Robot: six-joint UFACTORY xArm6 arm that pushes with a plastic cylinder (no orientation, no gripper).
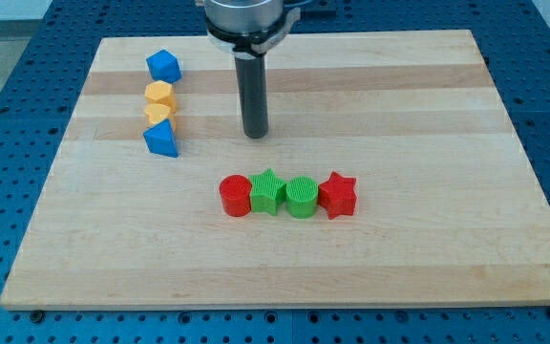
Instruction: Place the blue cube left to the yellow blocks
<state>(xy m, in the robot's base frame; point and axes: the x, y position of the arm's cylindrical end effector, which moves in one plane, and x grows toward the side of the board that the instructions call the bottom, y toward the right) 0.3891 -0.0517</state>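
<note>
A blue cube point(163, 66) lies near the board's top left. Directly below it stand two yellow blocks, a yellow hexagonal block point(159, 95) and a second yellow block point(159, 114), touching each other. Below them lies a second blue block point(160, 139), wedge-like in shape. The four form a column. My tip point(256, 135) rests on the board to the right of this column, about level with the lower blue block and well apart from it.
A row of touching blocks lies in the board's middle: red cylinder point(235, 196), green star point(268, 192), green cylinder point(301, 197), red star point(338, 195). The wooden board point(428, 239) sits on a blue perforated table.
</note>
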